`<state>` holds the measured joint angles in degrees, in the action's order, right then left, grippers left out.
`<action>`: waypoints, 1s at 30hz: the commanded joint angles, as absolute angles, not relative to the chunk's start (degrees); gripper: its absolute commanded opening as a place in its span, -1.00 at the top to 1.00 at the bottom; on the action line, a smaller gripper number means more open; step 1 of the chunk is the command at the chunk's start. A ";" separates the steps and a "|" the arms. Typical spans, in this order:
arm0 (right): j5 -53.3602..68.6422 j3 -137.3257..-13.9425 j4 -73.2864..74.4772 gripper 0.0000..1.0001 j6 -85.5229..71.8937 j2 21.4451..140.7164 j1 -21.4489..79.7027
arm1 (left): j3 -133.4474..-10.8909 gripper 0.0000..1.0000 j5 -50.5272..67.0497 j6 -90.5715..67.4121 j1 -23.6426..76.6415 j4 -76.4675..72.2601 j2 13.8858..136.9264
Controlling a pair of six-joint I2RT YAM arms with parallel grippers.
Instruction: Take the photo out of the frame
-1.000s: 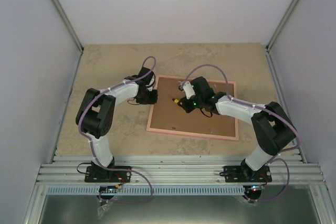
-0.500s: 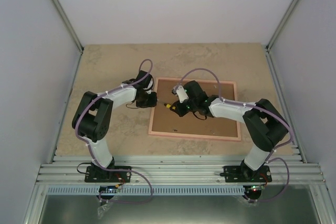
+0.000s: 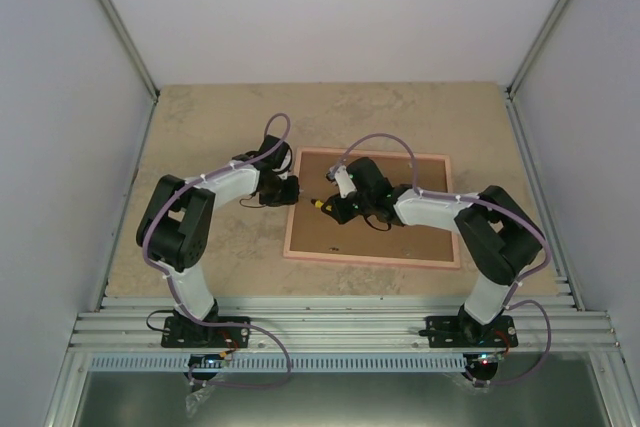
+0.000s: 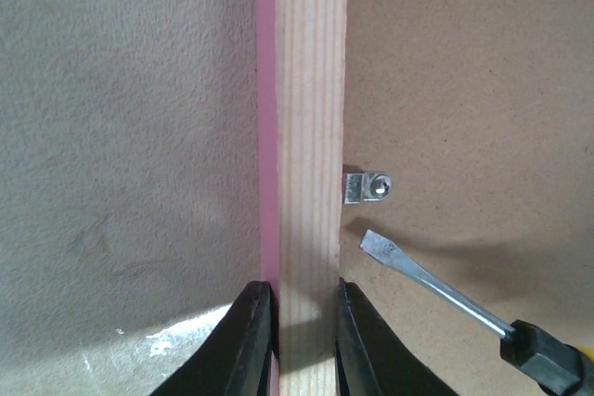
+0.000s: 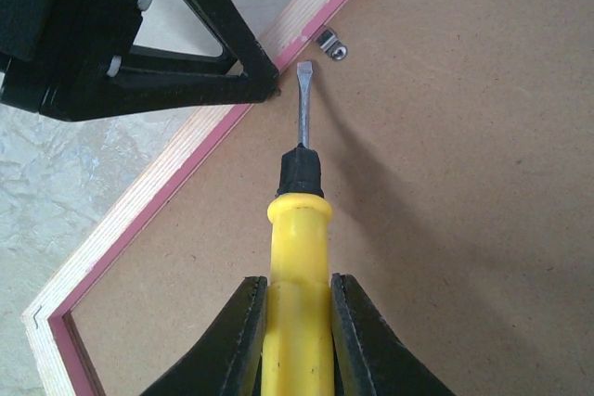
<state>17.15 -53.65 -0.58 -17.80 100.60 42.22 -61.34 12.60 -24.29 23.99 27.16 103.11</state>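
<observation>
Left fingers: the left gripper (image 4: 300, 301) is clamped across the left rail of the frame (image 4: 311, 90). One finger (image 4: 252, 336) presses the pink outer edge on the table side. The other sits at the rail's inner edge, over the brown backing board (image 4: 464, 62).
Right fingers: the right gripper (image 5: 297, 292) is clenched on the yellow handle of a screwdriver (image 5: 297, 229), which points ahead along the fingers.
Blade tip: the tip is low over the board, just inside the left rail, close beside the left gripper and just short of a small metal tab (image 4: 367, 185). Whether it touches the board cannot be told.
Tab: it is fastened at the rail's inner edge, and its screwed end lies on the board.
Frame: it lies flat and back-up on the table (image 3: 200, 127), right of centre, with tan wood rails around the board.
Photo: hidden; only the frame's back shows.
Edges: the rail's pink outer edge meets the table on the left. The frame's near-left corner shows its mitre joint in the right wrist view.
Open room: there is bare board to the right of the blade, and bare table to the left of the frame and beyond it.
In the way: the left gripper's black body crowds the rail next to the blade. The right arm's purple cable arches above the middle of the frame's far side, and the left arm's above the table just left of the frame.
Surrounds: grey panels close in the table on the left, right and far sides.
</observation>
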 commanded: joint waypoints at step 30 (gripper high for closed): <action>4.92 -52.08 -8.30 0.99 -27.65 101.47 44.49 | -56.47 0.96 19.61 -27.26 24.61 27.95 102.57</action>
